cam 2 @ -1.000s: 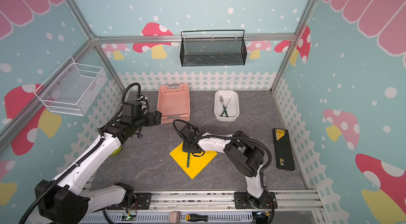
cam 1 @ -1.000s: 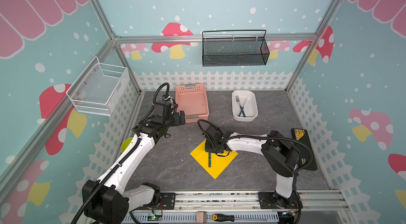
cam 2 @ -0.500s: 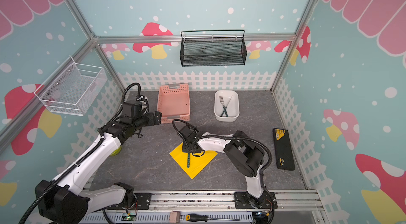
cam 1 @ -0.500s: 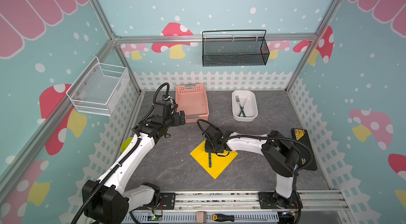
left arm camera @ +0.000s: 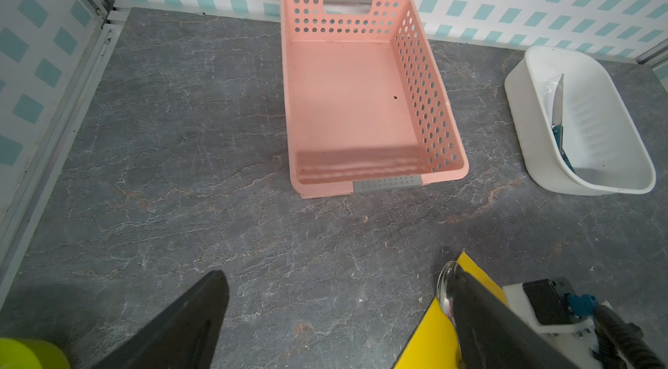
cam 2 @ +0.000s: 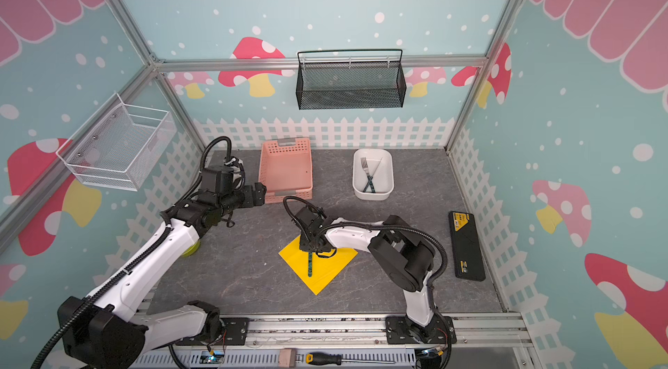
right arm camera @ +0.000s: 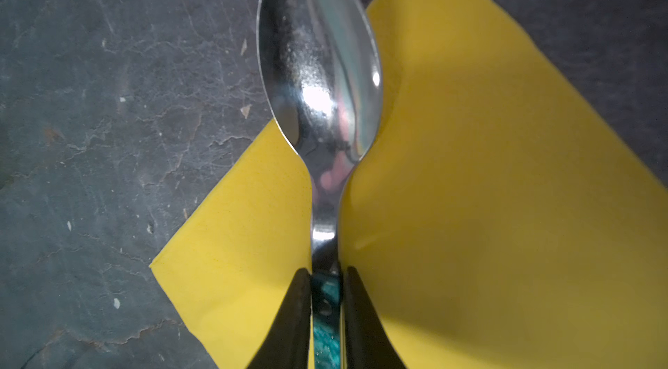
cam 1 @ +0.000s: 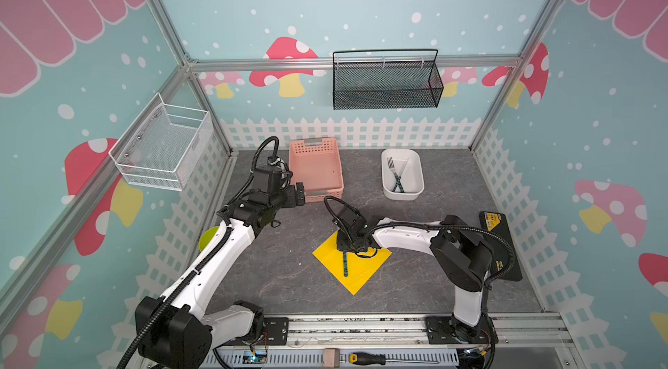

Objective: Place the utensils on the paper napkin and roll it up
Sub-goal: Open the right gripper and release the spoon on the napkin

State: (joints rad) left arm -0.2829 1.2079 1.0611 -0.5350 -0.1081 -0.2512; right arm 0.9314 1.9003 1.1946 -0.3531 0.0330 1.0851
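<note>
Vs a sec ago, barely any shift in both top views: R tool [right arm camera: 325, 272] parked at same spot low over paper napkin [cam 1: 367, 267], spoon [right arm camera: 320, 70] down w/ handle on the sheet, bowl poking past the edge over the worktop [cam 1: 289, 269]. Means 1st utensil prob. delivered; fork [cam 1: 391, 164] & knife [cam 1: 404, 168] left in white tub [cam 1: 403, 196]. Pads hugging teal handle both sides, nearly closed; pinching or just let go, can't tell. L tool [cam 1: 298, 195] spread wide, empty, near pink basket [cam 1: 314, 144].

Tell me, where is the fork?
In both top views the fork lies in the white tub at the back, right of the pink basket, beside the knife.
</note>
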